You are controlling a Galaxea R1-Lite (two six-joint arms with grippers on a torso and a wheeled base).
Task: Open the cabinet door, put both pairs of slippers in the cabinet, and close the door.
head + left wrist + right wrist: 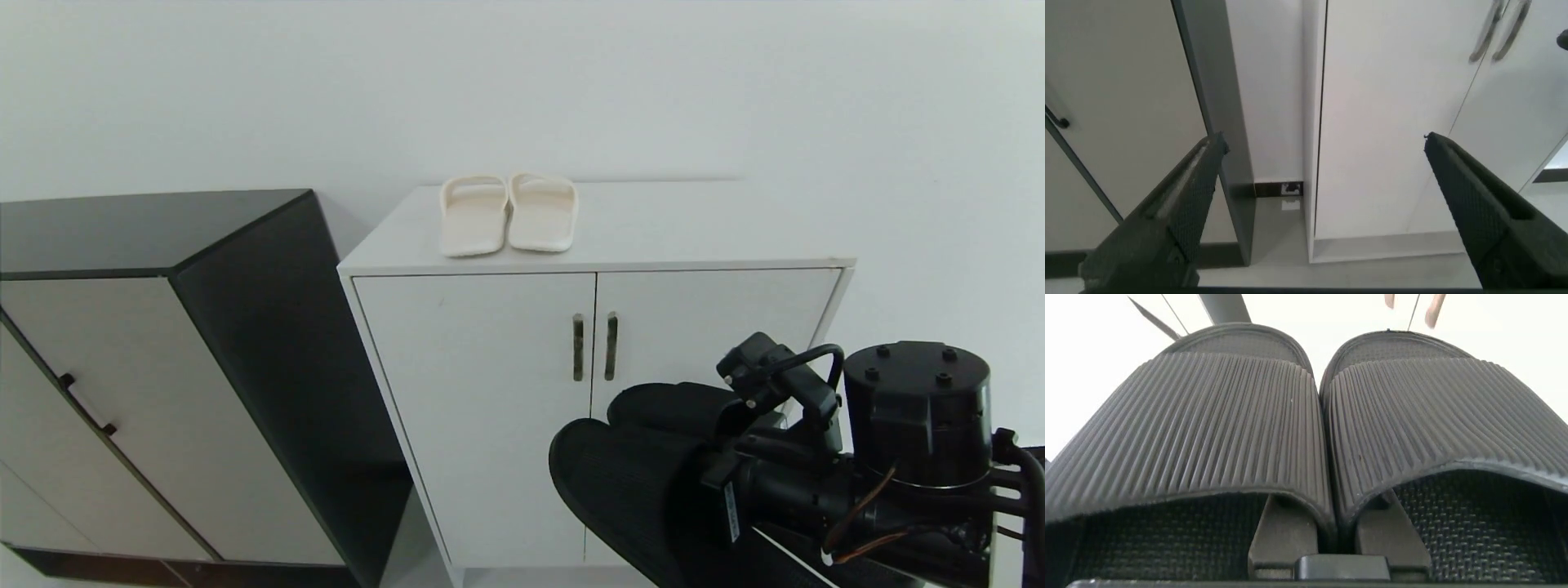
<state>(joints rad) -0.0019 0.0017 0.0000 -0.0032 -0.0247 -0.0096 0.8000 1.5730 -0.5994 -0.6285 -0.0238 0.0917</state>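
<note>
Now | right gripper clamped on the black slippers, ribbed straps, side by side, near-right before the white cabinet | left gripper spread wide, holding nothing | doors shut | cream slippers on cabinet top, far-left.

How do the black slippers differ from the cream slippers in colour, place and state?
The black slippers are dark with ribbed straps; the cream slippers are pale. The black slippers are held in the right pincer before the shut doors; the cream slippers lie on the white cabinet, on its top. Each pair sits side by side, outside the cabinet.
</note>
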